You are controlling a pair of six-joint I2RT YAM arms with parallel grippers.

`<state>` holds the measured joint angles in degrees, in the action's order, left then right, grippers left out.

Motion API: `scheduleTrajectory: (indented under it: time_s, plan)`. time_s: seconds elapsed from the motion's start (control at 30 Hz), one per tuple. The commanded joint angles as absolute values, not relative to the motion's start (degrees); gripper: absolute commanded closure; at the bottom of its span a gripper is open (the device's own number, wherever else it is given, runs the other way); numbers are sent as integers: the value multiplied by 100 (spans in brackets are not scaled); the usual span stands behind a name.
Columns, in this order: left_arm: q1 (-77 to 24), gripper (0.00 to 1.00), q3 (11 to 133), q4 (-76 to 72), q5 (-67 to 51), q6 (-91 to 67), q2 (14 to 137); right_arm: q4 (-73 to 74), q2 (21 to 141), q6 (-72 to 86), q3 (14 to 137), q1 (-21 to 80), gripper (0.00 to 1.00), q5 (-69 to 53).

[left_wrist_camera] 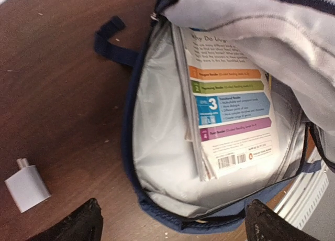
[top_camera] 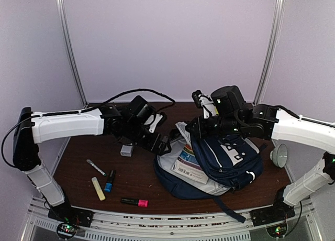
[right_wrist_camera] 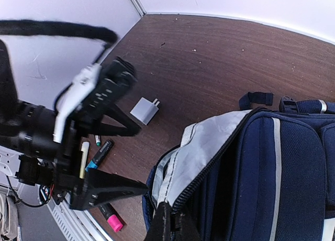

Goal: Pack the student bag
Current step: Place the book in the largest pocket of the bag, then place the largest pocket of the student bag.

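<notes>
Navy fabric of the student bag (top_camera: 230, 157) is lying on the counter (top_camera: 84, 167), and we are clamping our right pincer (right_wrist_camera: 170, 224) tight on the zipper edge of its raised flap. Our left pincer (left_wrist_camera: 175, 222) is hanging wide open and empty over the bag's mouth, where a book (left_wrist_camera: 230, 110) is lying inside against the grey lining. A white charger (left_wrist_camera: 26, 187) is sitting near the bag.

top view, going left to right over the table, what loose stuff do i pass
white marker → yellow highlighter → blue marker → charger → pink marker → bag → cup
</notes>
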<state>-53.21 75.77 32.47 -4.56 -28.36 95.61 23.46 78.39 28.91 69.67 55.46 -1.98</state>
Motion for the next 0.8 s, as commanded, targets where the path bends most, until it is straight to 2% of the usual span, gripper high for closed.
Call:
scheduleTrajectory:
  time_s: [0.0,0.17,0.33,0.5,0.77]
  plan:
    - [-5335,2,7229,3724,997,-2670,8726,1632,7552,2989,6897,5554,100,-28]
    - [-5327,2,6777,4066,2424,-2694,7776,1478,7377,2820,6820,5553,100,-59]
    - [-5275,2,6275,4108,3321,-2832,7281,1321,7127,2555,6604,5560,100,31]
    - [-4885,2,5980,4262,2594,-2871,7379,1110,7117,2572,6325,5563,100,-155]
    - [-4685,2,5441,3514,1218,-2501,7450,1081,7363,2642,6121,5629,100,-711]
